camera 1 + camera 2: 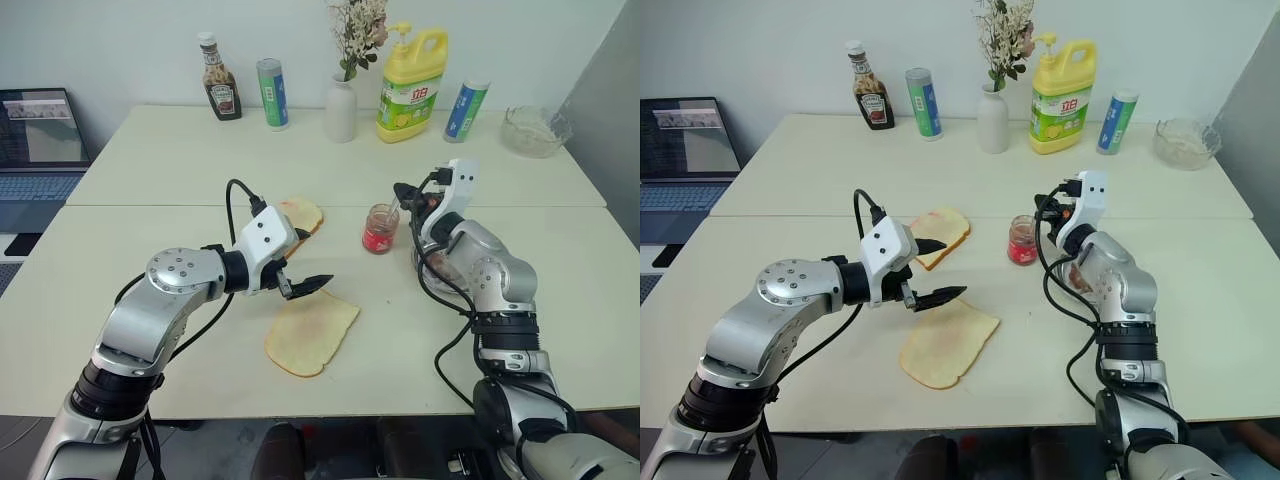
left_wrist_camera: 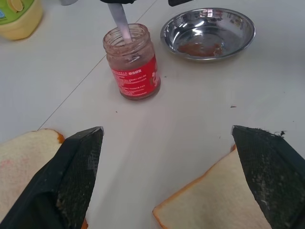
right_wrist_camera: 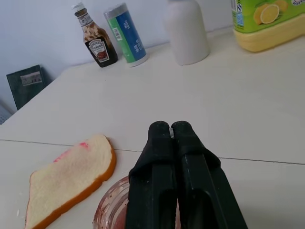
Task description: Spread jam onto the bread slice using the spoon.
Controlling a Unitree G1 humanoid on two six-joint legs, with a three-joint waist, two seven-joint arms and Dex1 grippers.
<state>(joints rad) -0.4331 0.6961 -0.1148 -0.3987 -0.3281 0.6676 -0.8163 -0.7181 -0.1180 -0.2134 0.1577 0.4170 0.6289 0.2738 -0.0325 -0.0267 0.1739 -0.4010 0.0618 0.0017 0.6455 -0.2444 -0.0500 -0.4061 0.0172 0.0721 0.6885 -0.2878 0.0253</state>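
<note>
The jam jar stands mid-table with its lid off. The spoon stands in it, handle rising to my right gripper, which hovers just above the jar, shut on the handle. A sliver of silver shows between its closed fingertips. The bread slice, large and pale with a faint pink smear, lies flat near the front. My left gripper hangs open just above the slice's far edge, nothing between its fingers.
A smaller slice lies behind my left gripper. A round steel dish with jam traces sits beside the jar. Along the back stand a sauce bottle, two canisters, a vase, a yellow bottle and a glass bowl.
</note>
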